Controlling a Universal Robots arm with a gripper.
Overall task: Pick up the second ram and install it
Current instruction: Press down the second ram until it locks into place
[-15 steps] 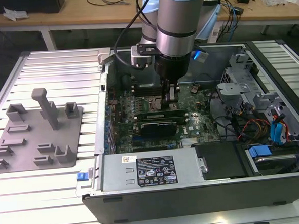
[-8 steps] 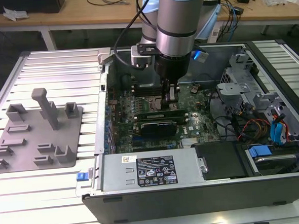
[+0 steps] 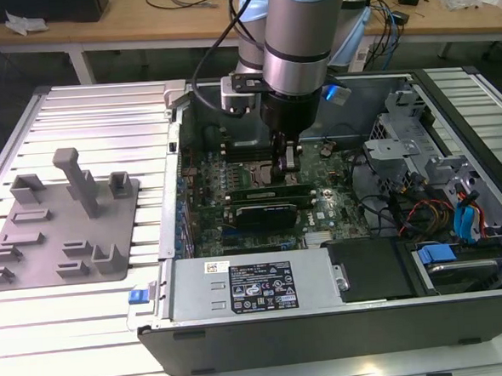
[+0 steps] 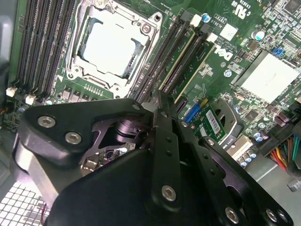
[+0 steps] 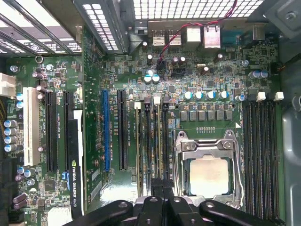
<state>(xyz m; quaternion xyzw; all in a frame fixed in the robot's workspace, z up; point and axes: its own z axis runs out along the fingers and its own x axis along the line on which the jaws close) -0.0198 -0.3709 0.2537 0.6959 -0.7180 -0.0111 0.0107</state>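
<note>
Reaching down into the open computer case (image 3: 344,319), the gripper (image 3: 288,158) sits low over the motherboard (image 3: 321,213), its jaws drawn close together directly above the memory slots beside the CPU socket (image 5: 207,176). Whether they pinch anything, I cannot tell. The second ram (image 4: 184,55) stands on edge in a slot just ahead of the fingertips (image 4: 160,106). The grey holder tray (image 3: 61,221) lies well apart, toward the exterior view's left.
</note>
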